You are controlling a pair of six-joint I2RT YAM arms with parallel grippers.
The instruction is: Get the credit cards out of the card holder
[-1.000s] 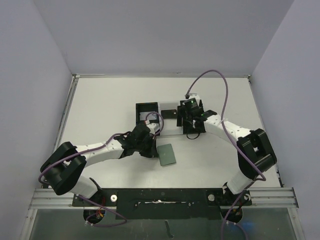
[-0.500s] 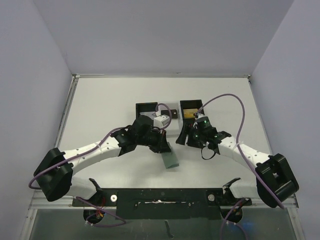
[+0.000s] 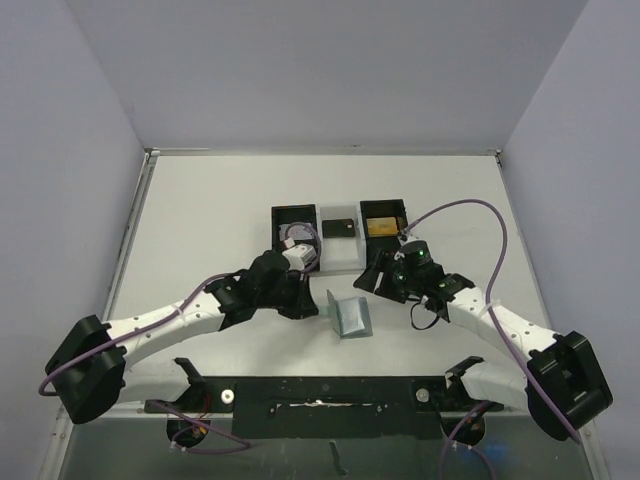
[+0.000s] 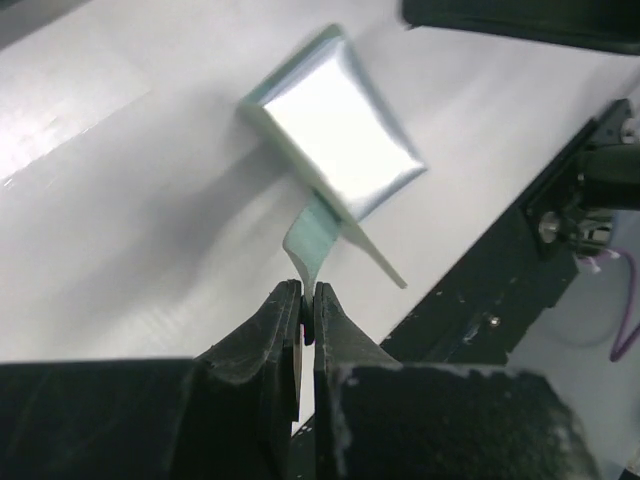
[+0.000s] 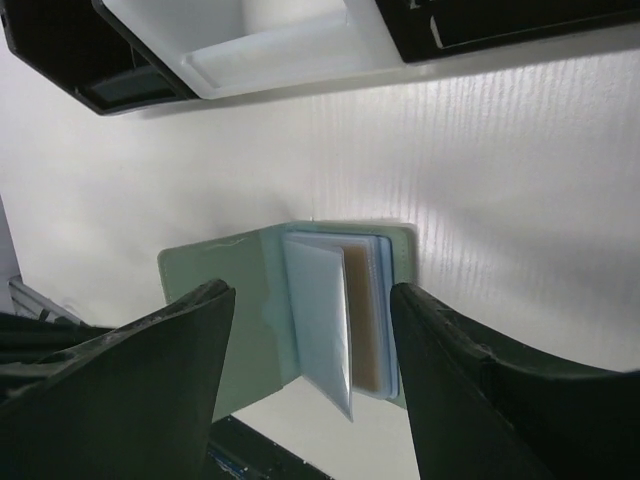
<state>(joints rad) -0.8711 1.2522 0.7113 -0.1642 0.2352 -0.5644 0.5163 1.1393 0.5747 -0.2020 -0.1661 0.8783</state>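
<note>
Two grippers: both attend to one card holder [image 3: 349,316], which stands propped open on the table [image 3: 200,220] at 6 o'clock of the white tray [image 3: 340,255].
Left gripper [image 4: 303,292]: jaws pinched tight on the holder's thin green cover flap, reaching in from its 9 o'clock. The likely purpose is to pin the cover so the sleeves fan apart.
Right gripper [image 5: 310,290]: fingers spread wide with nothing in them, hanging over the holder from its 2 o'clock. The pockets sit between the fingers, probably lined up for a pull.
Credit cards: a tan card [image 5: 365,322] shows inside the clear sleeves. A gold card [image 3: 380,226] lies in the black box [image 3: 383,208] at 3 o'clock of the tray, and a dark card [image 3: 340,227] lies on the tray itself.
Progress: seemingly part done, with at least one card yet to come out.
</note>
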